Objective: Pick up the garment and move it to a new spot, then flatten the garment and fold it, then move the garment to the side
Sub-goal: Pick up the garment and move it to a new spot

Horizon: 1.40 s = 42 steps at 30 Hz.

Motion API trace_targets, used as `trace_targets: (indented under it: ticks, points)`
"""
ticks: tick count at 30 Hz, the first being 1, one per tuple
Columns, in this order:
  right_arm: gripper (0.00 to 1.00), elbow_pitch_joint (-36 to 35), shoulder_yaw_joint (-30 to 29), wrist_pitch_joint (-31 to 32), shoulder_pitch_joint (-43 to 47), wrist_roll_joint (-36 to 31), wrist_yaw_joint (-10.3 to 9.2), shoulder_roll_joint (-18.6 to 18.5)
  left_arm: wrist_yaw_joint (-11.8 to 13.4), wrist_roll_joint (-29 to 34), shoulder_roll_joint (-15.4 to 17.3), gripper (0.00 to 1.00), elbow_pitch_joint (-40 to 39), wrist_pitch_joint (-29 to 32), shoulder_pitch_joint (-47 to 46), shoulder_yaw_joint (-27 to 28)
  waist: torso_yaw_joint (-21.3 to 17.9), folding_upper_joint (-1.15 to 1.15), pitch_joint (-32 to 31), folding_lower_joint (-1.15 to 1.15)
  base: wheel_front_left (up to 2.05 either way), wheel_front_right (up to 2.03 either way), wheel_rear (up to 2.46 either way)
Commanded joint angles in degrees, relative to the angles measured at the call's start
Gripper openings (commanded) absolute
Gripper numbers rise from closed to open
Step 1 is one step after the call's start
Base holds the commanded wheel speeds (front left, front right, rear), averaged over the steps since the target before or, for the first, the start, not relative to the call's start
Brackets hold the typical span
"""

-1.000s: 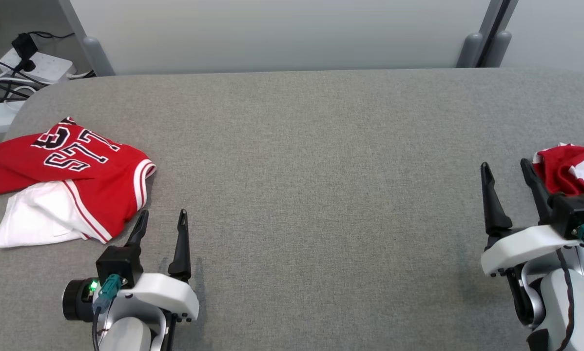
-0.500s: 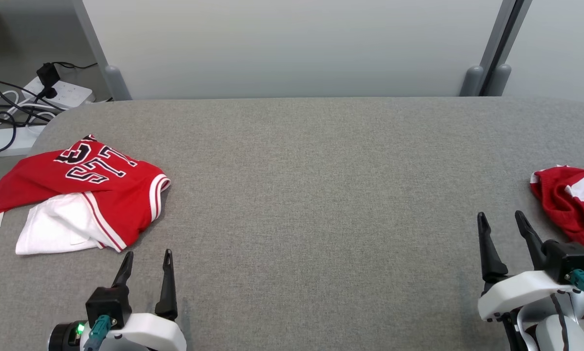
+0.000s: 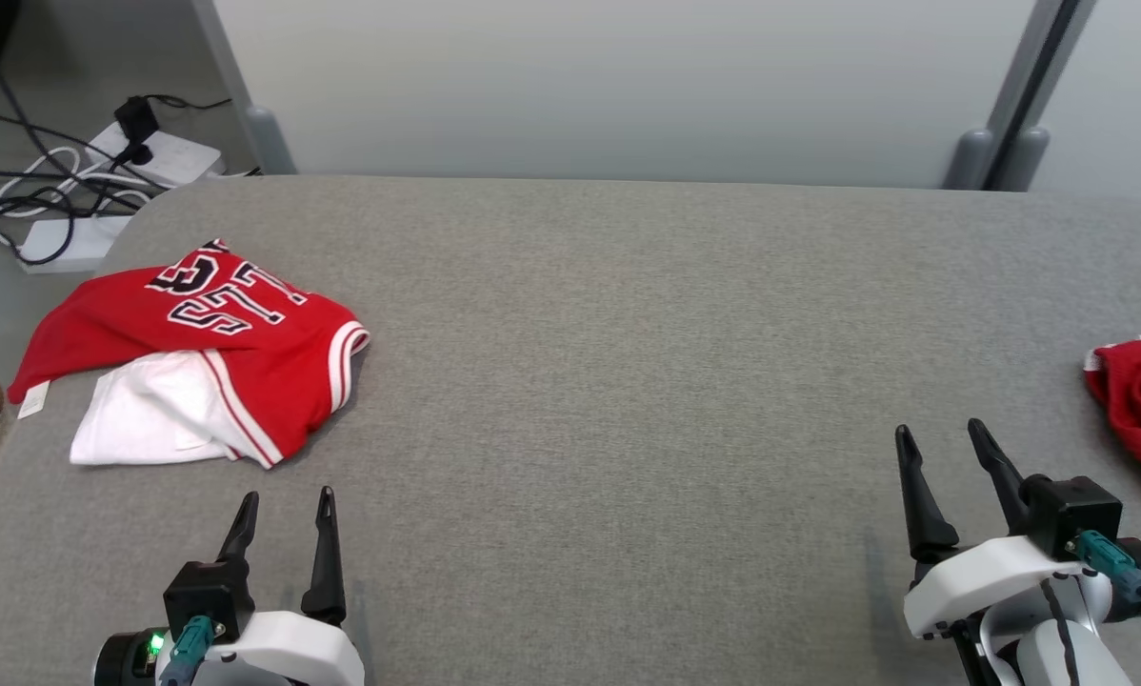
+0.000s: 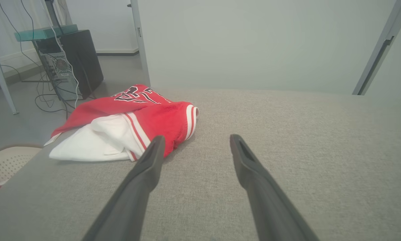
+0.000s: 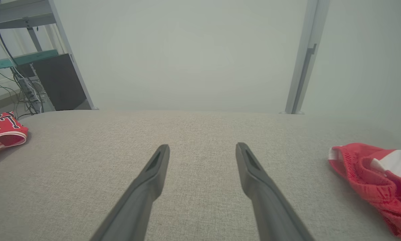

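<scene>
The jersey [image 3: 247,324] lies on the left side of the table [image 3: 628,362], toward the far-left corner. It is red with white trim and black lettering facing up, and it is loosely folded over a white part that sticks out toward the robot. Its left end reaches the table's edge (a small white tag shows there). The left gripper [image 3: 289,495] sits just on the near side of the jersey, well above the grey cloth. Its 2 fingers are spread and hold nothing, and the head view shows a gap between the fingertips and the hem.

A 2nd garment [image 3: 1137,419] lies crumpled at the table's right edge, partly cut off by the frame. It is red mesh with a white patch. The right gripper [image 3: 940,429] is to its left and clear of it, with the fingers likewise spread and empty. Both grippers point toward the far edge, well apart from each other.

On the floor past the far-left corner is a white power strip [image 3: 161,157] with a black plug and tangled cables. In the left wrist view a dark computer tower [image 4: 81,57] stands beyond the jersey.
</scene>
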Motion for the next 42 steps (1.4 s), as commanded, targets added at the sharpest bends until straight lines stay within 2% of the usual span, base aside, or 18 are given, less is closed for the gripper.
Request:
trace_targets:
  ticks: [1, 14, 20, 25, 32, 42]
  points:
    - [1.00, -1.7, 1.9, -0.6, -1.0, 0.5, 0.23, -0.2, 0.9, -0.9, 0.5, 1.00, -1.0, -0.6, -2.0, 1.5, 2.2, 0.00, 0.7, 0.00, 0.00, 0.00, 0.00]
    - [1.00, 0.0, 8.1, -0.6, -3.7, 2.6, 0.23, -1.2, 1.4, -2.4, 0.5, 1.00, -0.1, -0.6, -1.7, 2.8, 18.2, 0.00, 2.2, 0.00, 0.00, 0.00, 0.00]
    - [1.00, 0.7, 9.8, -0.6, -4.5, 3.1, 0.23, -1.2, 1.3, -2.9, 0.5, 1.00, 0.9, -0.6, -1.3, 3.3, 22.7, 0.00, 2.4, 0.00, 0.00, 0.00, 0.00]
    - [1.00, 1.0, 10.5, -0.6, -4.7, 3.2, 0.23, -1.1, 0.5, -3.6, 0.5, 1.00, 1.3, -0.6, -1.3, 4.2, 23.0, 0.00, 2.8, 0.00, 0.00, 0.00, 0.00]
    - [1.00, 1.4, 10.8, -0.6, -5.6, 3.2, 0.23, -1.8, -4.6, -4.4, 1.0, 1.00, 4.6, -0.6, -5.8, 5.8, 20.3, 0.00, 4.9, 0.00, 0.00, 0.00, 0.00]
    - [1.00, 0.5, 11.5, -0.6, -8.5, 2.3, 0.23, -3.3, -10.0, -4.7, 7.2, 1.00, 16.7, -0.6, -24.9, 5.6, 14.9, 0.00, 11.5, 0.00, 0.00, 0.00, 0.00]
